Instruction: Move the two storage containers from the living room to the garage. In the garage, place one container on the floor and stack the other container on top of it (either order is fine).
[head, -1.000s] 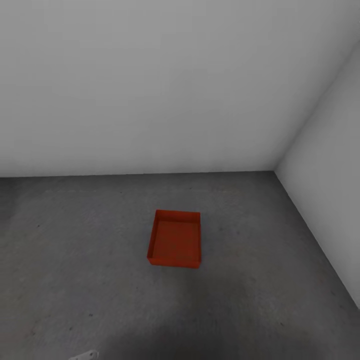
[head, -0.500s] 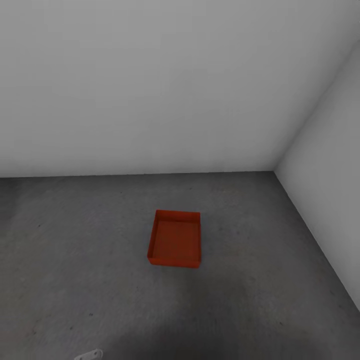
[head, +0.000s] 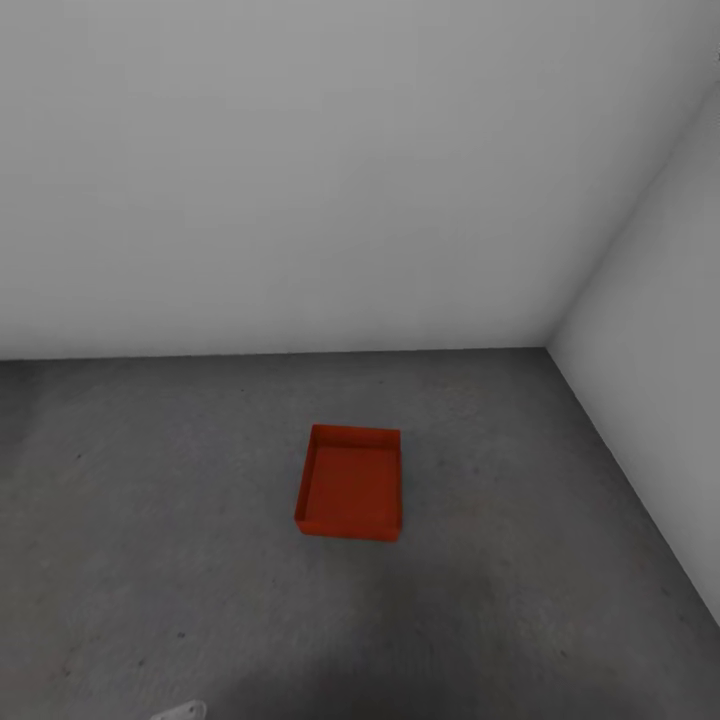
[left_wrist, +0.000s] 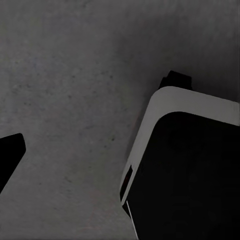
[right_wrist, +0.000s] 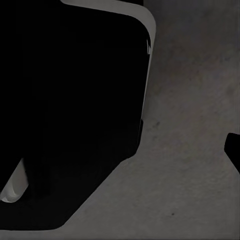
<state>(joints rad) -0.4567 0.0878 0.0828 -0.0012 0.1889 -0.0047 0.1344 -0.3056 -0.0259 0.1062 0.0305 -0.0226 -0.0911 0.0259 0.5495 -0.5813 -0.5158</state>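
One bin (head: 350, 483) sits on the garage floor (head: 150, 520) near the corner, so I'd leave clear approach room for stacking; can't tell either gripper's state.

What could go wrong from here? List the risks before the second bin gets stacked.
1. Only one orange-red rectangular lidless container sits on the dark grey concrete floor; the stack is not yet made.
2. That container lies near the corner where the white walls meet, so an approach from that side looks cramped.
3. Its walls are low, so a second bin set off-centre might slide off.
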